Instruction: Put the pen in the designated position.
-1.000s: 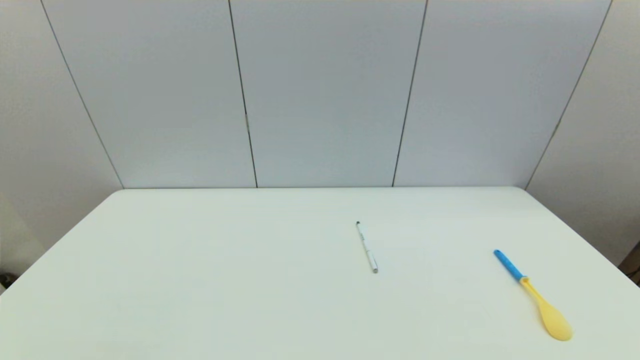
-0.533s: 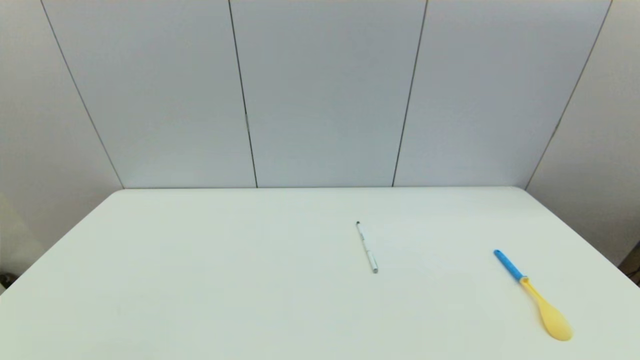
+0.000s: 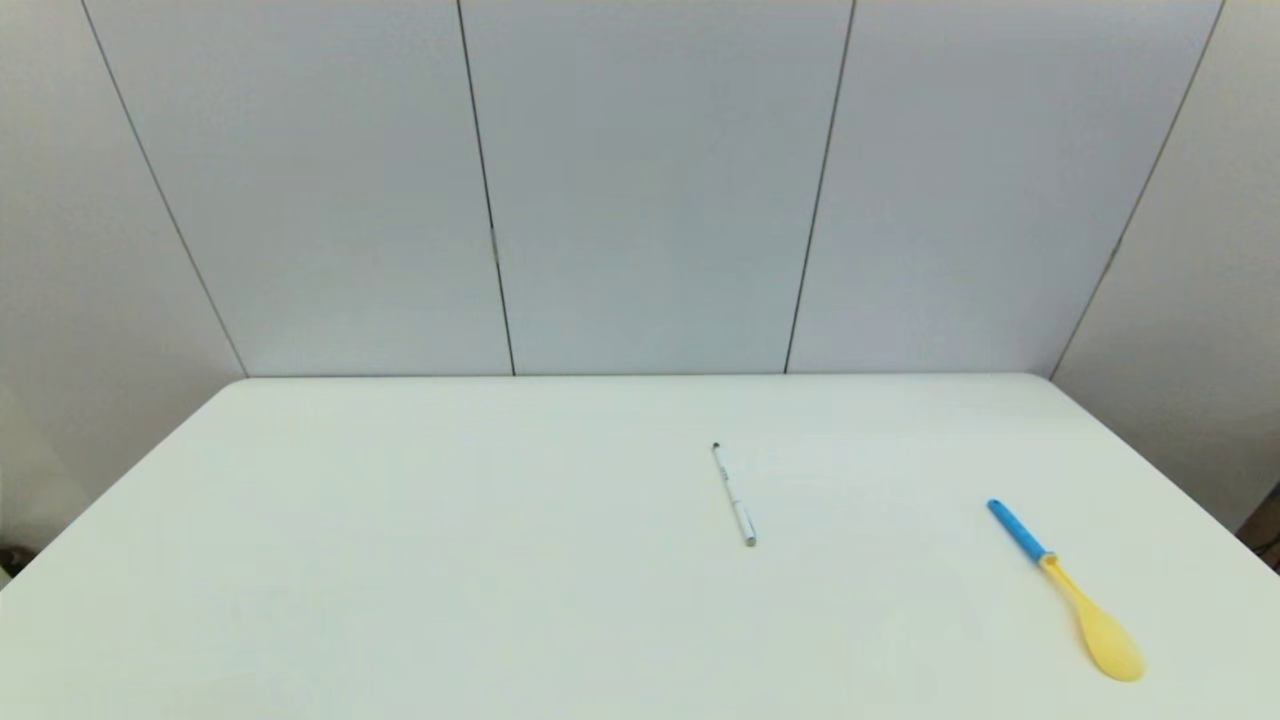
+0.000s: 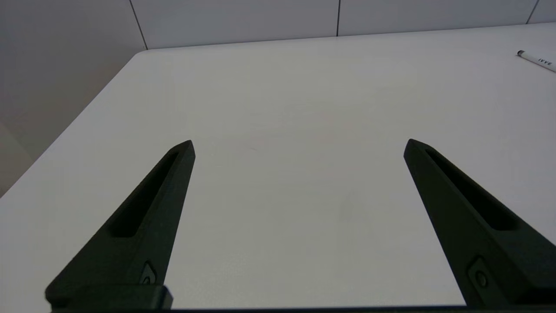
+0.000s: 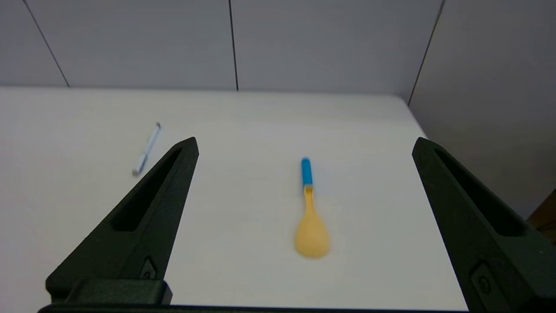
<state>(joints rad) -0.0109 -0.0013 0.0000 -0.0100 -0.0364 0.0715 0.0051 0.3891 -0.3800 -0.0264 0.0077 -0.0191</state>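
A thin white pen [image 3: 733, 494] lies flat near the middle of the white table [image 3: 400, 560], dark tip pointing away from me. It also shows in the right wrist view as the pen [image 5: 147, 149], and its tip end as the pen [image 4: 536, 60] in the left wrist view. My left gripper [image 4: 297, 145] hangs open over bare tabletop at the near left, far from the pen. My right gripper [image 5: 304, 145] is open too, above the near right of the table, holding nothing. Neither arm appears in the head view. The designated position carries no visible mark.
A yellow spoon with a blue handle [image 3: 1070, 593] lies at the right of the table, seen between my right fingers as the spoon [image 5: 309, 213]. Grey wall panels [image 3: 650, 180] stand behind the far edge. The table's right edge [image 3: 1180, 480] is close to the spoon.
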